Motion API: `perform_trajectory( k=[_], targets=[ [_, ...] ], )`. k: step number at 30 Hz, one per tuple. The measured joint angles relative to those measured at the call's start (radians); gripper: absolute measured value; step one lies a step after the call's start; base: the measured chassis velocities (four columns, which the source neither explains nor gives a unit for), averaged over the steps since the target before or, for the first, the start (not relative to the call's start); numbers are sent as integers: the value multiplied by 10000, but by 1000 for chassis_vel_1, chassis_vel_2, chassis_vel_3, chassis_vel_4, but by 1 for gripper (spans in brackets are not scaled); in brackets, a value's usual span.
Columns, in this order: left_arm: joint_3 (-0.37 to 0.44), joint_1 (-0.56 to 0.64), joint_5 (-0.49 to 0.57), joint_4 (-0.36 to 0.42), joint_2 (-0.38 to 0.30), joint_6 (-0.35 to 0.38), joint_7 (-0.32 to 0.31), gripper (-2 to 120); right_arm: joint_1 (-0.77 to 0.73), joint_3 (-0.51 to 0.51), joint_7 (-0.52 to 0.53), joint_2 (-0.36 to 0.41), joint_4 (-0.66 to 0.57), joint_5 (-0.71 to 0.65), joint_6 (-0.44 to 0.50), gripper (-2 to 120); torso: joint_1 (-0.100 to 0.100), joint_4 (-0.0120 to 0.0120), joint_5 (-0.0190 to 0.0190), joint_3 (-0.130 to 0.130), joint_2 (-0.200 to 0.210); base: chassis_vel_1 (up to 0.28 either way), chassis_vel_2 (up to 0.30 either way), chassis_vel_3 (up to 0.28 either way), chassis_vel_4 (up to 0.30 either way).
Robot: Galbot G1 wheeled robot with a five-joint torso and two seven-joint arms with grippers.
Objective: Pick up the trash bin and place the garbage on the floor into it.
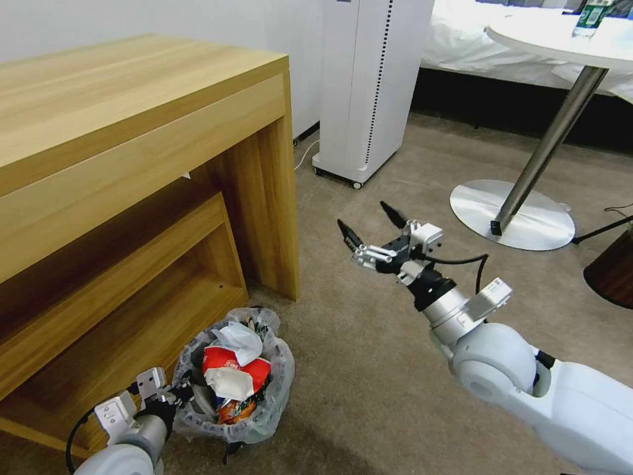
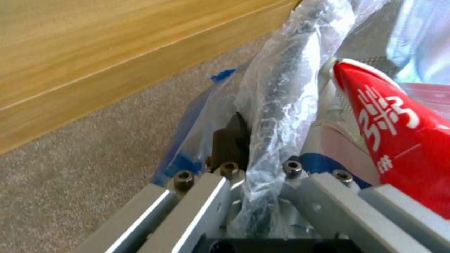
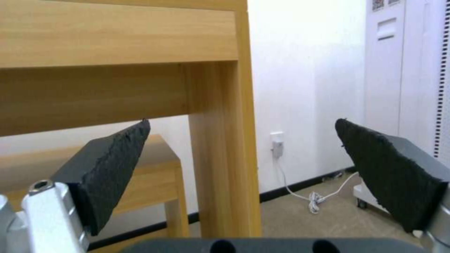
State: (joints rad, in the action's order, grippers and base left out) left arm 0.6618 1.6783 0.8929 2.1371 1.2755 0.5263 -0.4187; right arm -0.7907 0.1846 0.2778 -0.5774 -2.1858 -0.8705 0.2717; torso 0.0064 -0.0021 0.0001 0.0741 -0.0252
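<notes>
The left gripper (image 1: 173,394) is clamped on the near-left rim of the trash bin (image 1: 257,422): in the left wrist view one dark finger (image 2: 230,140) presses from outside against the bunched clear plastic liner (image 2: 276,105) over the rim, with the rim running straight away from the wrist. The bin sits low on the beige carpet (image 1: 369,369), just beside the foot of the wooden desk (image 1: 132,132); whether it is lifted or resting cannot be told. It is filled with garbage (image 1: 231,369), including a red-and-white wrapper and crumpled white paper heaped above the rim.

The right gripper (image 1: 372,232) hangs in the air with its jaws spread wide and nothing between them, well apart from the bin, forward and to the right of it, pointing toward the desk leg and the wall.

The bin lies behind and left of the free gripper. No loose litter is evident on the visible carpet, so the task appears near completion.
</notes>
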Motion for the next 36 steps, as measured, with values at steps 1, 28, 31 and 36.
perform_trajectory(
  k=[1,28,31,36],
  targets=[
    [-26,-16,107,-18,-18,59,-73,0,-25,-28,7,-5,6,-2,3,100,0,-1,1,0,1,0,0,0,0],
    [-297,-66,-19,56,-212,26,-32,23,-418,3,44,-397,496,287,93,100,0,-1,-1,0,0,0,0,0,0],
    [-289,-13,-369,211,-168,-210,142,39,-443,6,35,-459,532,316,105,100,0,-1,-1,0,0,0,0,0,0],
    [-216,88,-617,350,-144,-388,248,56,-516,12,31,-504,547,358,110,100,0,-1,0,0,0,0,0,0,0]
  ],
)
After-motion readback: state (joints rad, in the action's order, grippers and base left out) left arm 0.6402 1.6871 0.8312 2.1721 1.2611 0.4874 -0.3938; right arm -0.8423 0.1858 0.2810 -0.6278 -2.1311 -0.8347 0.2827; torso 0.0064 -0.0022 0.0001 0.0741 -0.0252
